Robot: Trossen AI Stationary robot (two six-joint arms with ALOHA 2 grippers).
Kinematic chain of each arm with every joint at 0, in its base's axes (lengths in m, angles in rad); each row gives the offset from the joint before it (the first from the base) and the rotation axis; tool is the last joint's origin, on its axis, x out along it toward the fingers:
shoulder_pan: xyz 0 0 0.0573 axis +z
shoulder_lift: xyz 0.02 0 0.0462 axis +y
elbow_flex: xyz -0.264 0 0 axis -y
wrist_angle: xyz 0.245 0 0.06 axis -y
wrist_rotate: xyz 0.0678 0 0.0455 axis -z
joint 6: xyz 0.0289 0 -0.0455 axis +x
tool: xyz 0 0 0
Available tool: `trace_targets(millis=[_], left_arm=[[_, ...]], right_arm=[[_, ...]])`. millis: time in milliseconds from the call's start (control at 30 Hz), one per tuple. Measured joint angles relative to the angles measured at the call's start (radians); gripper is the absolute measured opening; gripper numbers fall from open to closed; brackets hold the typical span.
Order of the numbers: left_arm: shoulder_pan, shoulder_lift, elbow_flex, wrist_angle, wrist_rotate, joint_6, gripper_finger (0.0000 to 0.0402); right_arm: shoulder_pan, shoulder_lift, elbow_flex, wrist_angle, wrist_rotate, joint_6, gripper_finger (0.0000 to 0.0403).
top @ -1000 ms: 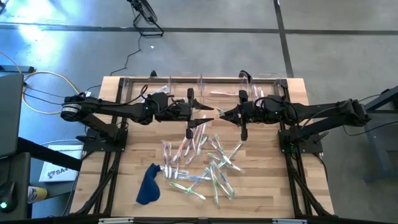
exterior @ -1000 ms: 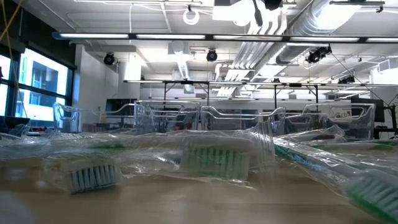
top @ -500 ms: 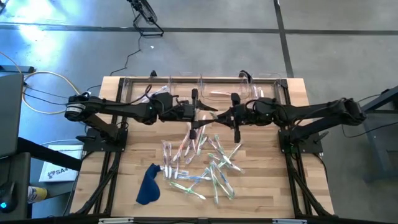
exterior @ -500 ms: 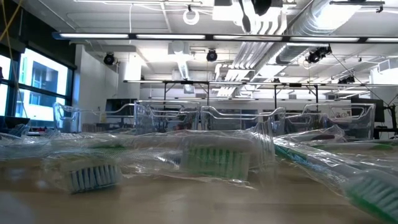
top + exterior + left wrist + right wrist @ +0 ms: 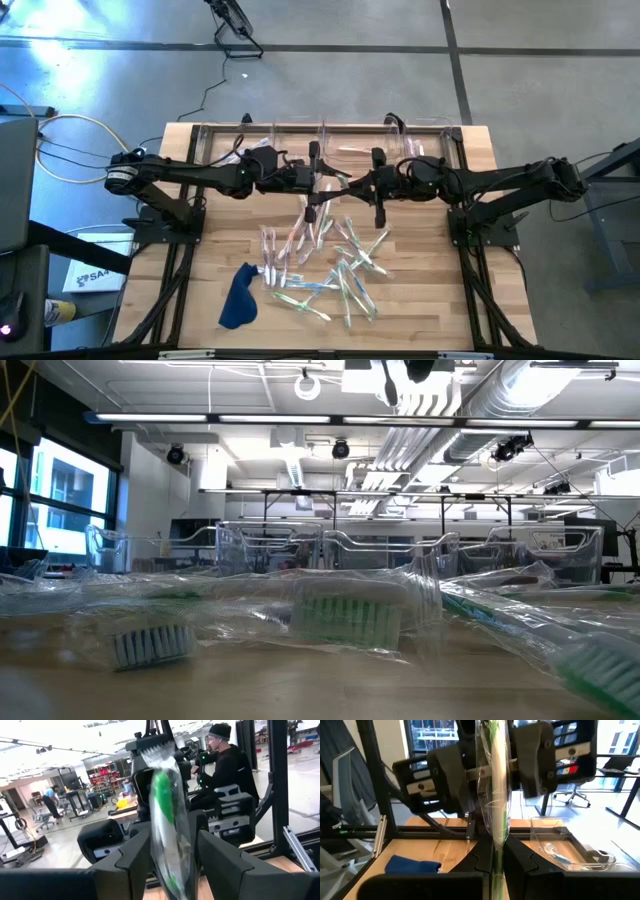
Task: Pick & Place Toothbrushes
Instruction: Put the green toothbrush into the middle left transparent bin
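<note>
Your tabletop (image 5: 200,300) still carries most of the job: a loose heap of wrapped toothbrushes (image 5: 330,262) lies spread across its middle, and the clear bins (image 5: 330,140) along the far edge hold only a few, so by my judgement you are early to midway. Above the gap between heap and bins, both arms meet over one green toothbrush (image 5: 496,780). Your right pincer (image 5: 496,851) is clamped narrow on its wrapper, the brush rising straight up between the fingers. Your left pincer (image 5: 172,865) stands wide around the same brush's other end, which hangs between its fingers.
</note>
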Motion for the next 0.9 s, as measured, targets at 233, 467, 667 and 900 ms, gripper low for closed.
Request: trace_targets(millis=[233,467,667,900], left_arm=[[0.0,0.0,0.0,-0.01,0.003,0.0,0.0115],[0.001,0.0,0.0,0.004,-0.009,-0.001,0.0054],[0.0,0.0,0.0,0.003,-0.011,-0.019,0.0024],[0.0,0.0,0.0,-0.025,-0.016,0.004,0.0021]], right_arm=[[0.0,0.0,0.0,0.0,0.028,-0.002,0.0014],[0.0,0.0,0.0,0.001,0.028,-0.003,0.0014],[0.0,0.0,0.0,0.0,0.031,-0.018,0.0015],[0.0,0.0,0.0,0.001,0.016,0.006,0.0058]])
